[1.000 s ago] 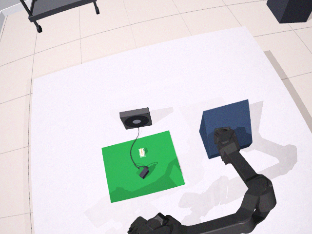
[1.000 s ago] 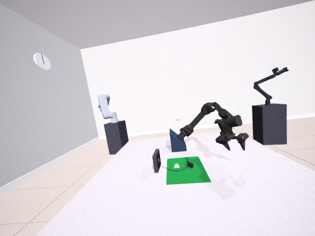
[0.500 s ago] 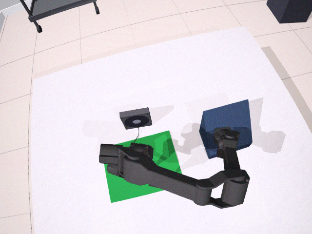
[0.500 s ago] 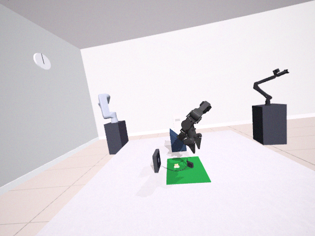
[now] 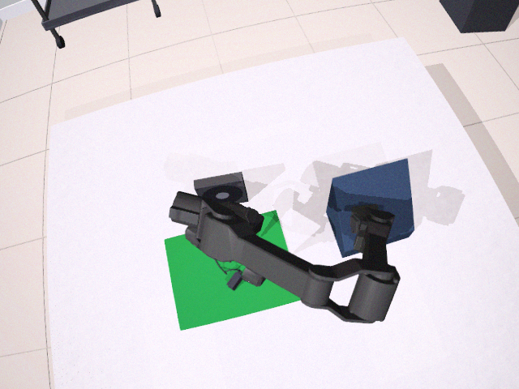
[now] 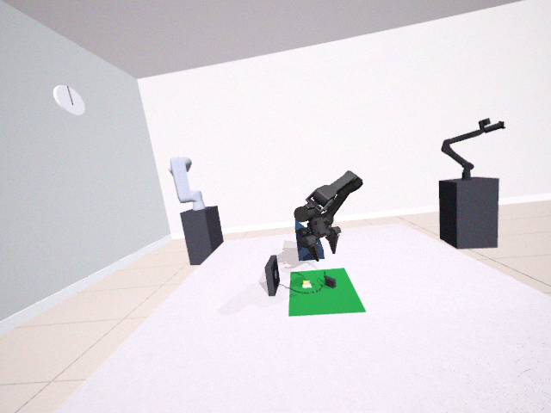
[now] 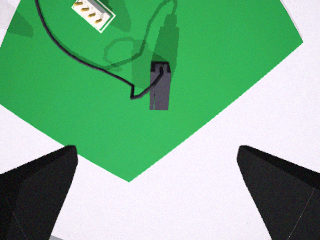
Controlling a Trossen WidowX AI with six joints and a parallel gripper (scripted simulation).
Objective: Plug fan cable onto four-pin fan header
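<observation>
A green board (image 5: 201,292) (image 6: 329,304) (image 7: 227,34) lies flat on the white table. The pale four-pin fan header (image 6: 306,284) (image 7: 94,11) stands on it with nothing on its pins; my arm hides it in the overhead view. The dark plug (image 5: 233,281) (image 6: 330,280) (image 7: 160,87) lies on the board a short way from the header. Its black cable (image 7: 60,36) runs to the fan (image 5: 220,185) (image 6: 271,275), which stands upright beside the board. My gripper (image 6: 324,250) (image 7: 159,154) is open and empty. It hangs well above the board's edge and touches nothing.
The arm's base sits on a blue block (image 5: 377,192) (image 6: 303,254) behind the board. Two other robots on dark pedestals (image 6: 467,213) (image 6: 202,231) stand off the table. A cart (image 5: 54,20) stands on the floor at the far corner.
</observation>
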